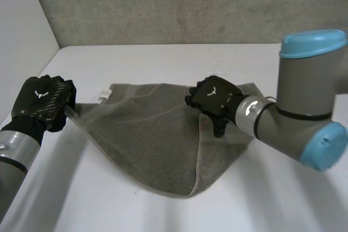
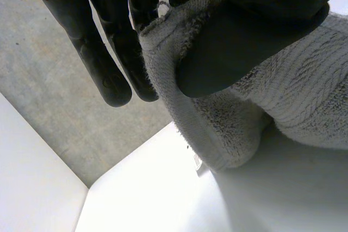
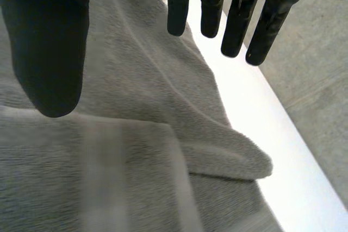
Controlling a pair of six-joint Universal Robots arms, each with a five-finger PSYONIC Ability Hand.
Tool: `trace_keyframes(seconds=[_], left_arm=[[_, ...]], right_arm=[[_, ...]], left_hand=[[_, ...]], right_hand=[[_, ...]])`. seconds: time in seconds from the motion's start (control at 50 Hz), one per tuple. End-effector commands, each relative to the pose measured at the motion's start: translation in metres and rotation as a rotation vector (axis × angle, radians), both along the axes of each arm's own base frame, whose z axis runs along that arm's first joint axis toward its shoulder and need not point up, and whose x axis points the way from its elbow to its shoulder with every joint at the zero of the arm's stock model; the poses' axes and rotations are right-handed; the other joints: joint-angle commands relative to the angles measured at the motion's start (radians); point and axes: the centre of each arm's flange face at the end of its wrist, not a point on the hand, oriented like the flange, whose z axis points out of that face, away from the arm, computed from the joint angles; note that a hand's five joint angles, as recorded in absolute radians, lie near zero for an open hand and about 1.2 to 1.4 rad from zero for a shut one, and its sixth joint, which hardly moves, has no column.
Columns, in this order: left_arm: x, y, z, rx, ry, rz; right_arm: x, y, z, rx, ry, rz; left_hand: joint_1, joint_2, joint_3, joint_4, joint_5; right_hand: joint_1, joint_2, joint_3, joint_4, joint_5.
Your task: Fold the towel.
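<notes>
In the head view, the left hand is raised near the table's left edge. It pinches one corner of the grey towel and draws that corner up taut off the surface. The rest of the towel lies across the middle of the table, with one layer folded over another. A small white label sits on its far-left edge. The right hand is over the towel's far-right part, and bare table lies open along the far edge and the near edge.

In the left wrist view, the thumb presses the towel's hemmed corner against the fingers. The cloth hangs from this pinch down towards the white surface.

In the right wrist view, the fingers are straight, a little spread and well apart from the thumb, and they grip nothing. The towel's folded layers lie under the palm, and a strip of bare table runs beyond the fingertips.
</notes>
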Motion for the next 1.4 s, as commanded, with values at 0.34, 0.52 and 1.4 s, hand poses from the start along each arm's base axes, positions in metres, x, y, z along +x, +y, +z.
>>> trace_keyframes(seconds=[0.34,0.52,1.4], left_arm=[[0.001,0.011,0.005,-0.022,0.004,0.000],[0.001,0.011,0.003,-0.016,0.003,0.000],[0.011,0.007,0.166,-0.336,0.118,0.032]], right_arm=[[0.027,-0.054,-0.074,-0.093,0.164,0.046],[0.027,-0.053,-0.078,-0.100,0.184,0.060],[-0.134,0.005,0.203,-0.529,-0.186,-0.503]], left_hand=[[0.193,0.178,0.180,0.179,0.181],[0.193,0.178,0.180,0.179,0.181],[0.193,0.178,0.180,0.179,0.181]], right_hand=[[0.317,0.279,0.269,0.270,0.263],[0.485,0.447,0.437,0.437,0.430],[1.103,1.065,1.055,1.056,1.049]])
